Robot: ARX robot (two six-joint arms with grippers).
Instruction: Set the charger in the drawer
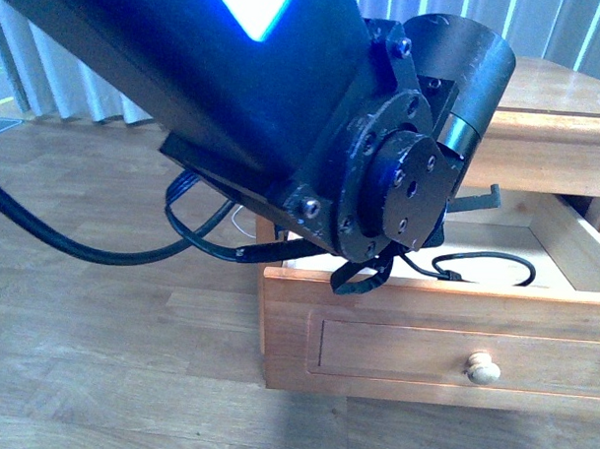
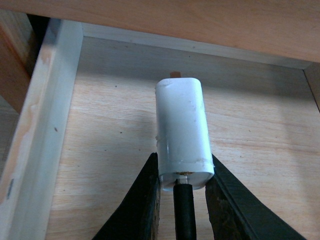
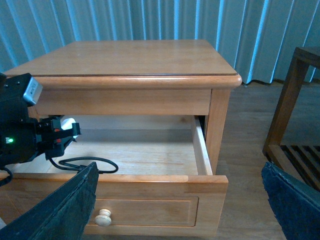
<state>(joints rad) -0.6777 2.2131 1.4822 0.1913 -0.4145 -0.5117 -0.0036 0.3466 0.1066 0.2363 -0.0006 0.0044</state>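
The drawer (image 3: 150,182) of the wooden nightstand stands pulled out, its pale bare floor (image 2: 110,150) showing. My left gripper (image 2: 183,165) is inside it, shut on the cable end of the charger (image 2: 181,125), a white plug block held just above the floor. The charger's black cable (image 3: 90,162) trails in a loop on the drawer floor behind the front panel, also seen in the front view as the cable (image 1: 486,265). My right gripper (image 3: 180,205) hangs open in front of the drawer, apart from it, with nothing between its fingers (image 3: 65,210).
My left arm (image 1: 380,178) fills much of the front view and hides its own fingers. The nightstand top (image 3: 130,57) overhangs the drawer. The drawer has a round pale knob (image 1: 482,367). A dark wooden side table (image 3: 295,100) stands to the right on the wooden floor.
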